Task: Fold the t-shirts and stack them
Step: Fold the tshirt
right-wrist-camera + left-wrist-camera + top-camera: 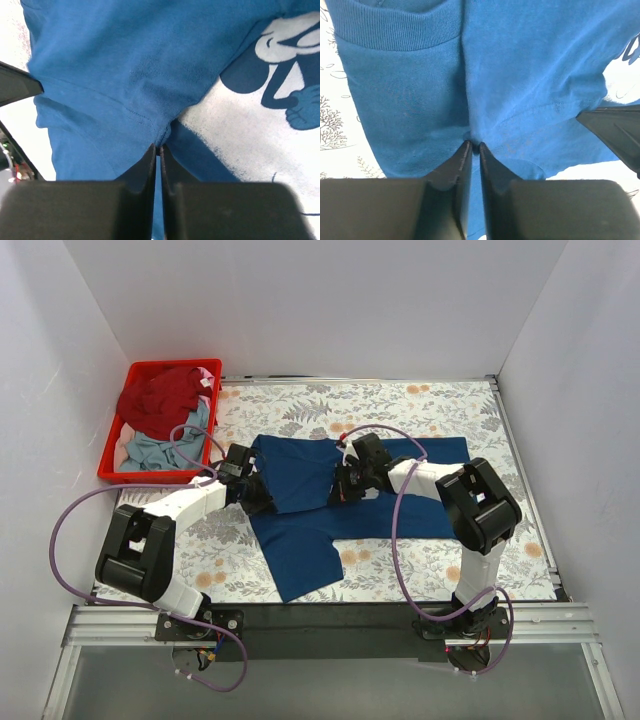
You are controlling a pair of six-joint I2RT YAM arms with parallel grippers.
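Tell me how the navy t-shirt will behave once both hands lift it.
Probably floppy: the navy t-shirt puckers where the left hand and right hand pinch it, so it should sag between them. Likely light, being thin knit cloth. Its loose lower part may drag on the table.

Bright, even light; wrist close-ups partly blown out.
The overhead view is sharp, lit evenly from above, with faint soft shadows under the arms on the bench (pixel 420 410). In both wrist views the bench washes out near white, the navy t-shirt (pixel 520 75) weave is crisp, and the left claw (pixel 474 145) and right claw (pixel 158 147) loom dark and soft.
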